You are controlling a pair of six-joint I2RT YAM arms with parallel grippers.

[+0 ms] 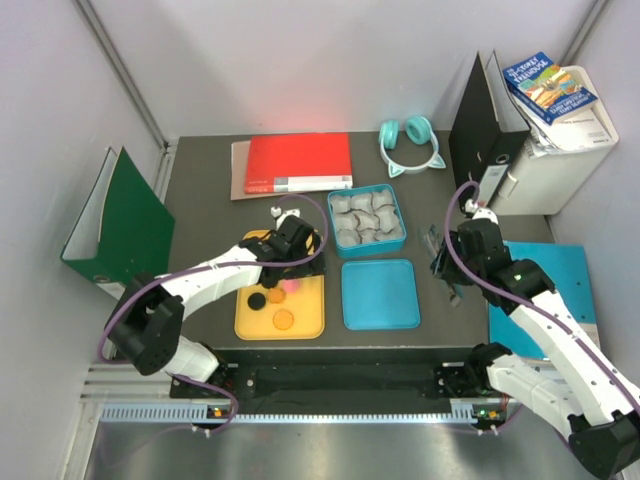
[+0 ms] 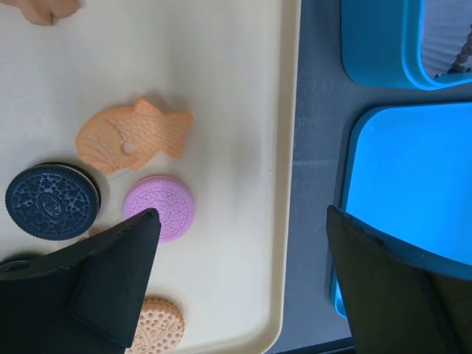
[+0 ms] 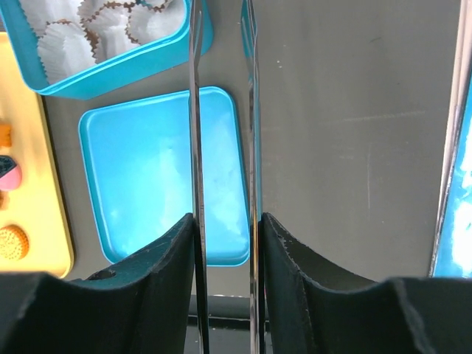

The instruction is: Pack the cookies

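Left gripper (image 2: 242, 217) hovers low over a yellow tray (image 2: 221, 81) at the near left of the dark table (image 3: 346, 147). Its two black fingers are spread wide apart with nothing between them. Right gripper (image 3: 225, 221), over bare table to the right, is clamped on metal tongs (image 3: 195, 110), whose two thin blades reach toward the far side.

A blue tin (image 3: 118, 70) lined with white paper cups (image 3: 59, 44) sits to the far right of the tray. A flat blue lid (image 3: 162, 169) lies nearer, just beside the tray.

The cookies lie on the tray. A fish-shaped orange cookie (image 2: 133, 136) lies flat, long axis left to right, head left, tail right. Near it are a round black cookie (image 2: 51, 200), a pink one (image 2: 158, 206) and a tan one (image 2: 155, 328). Their stamped patterns show plainly.
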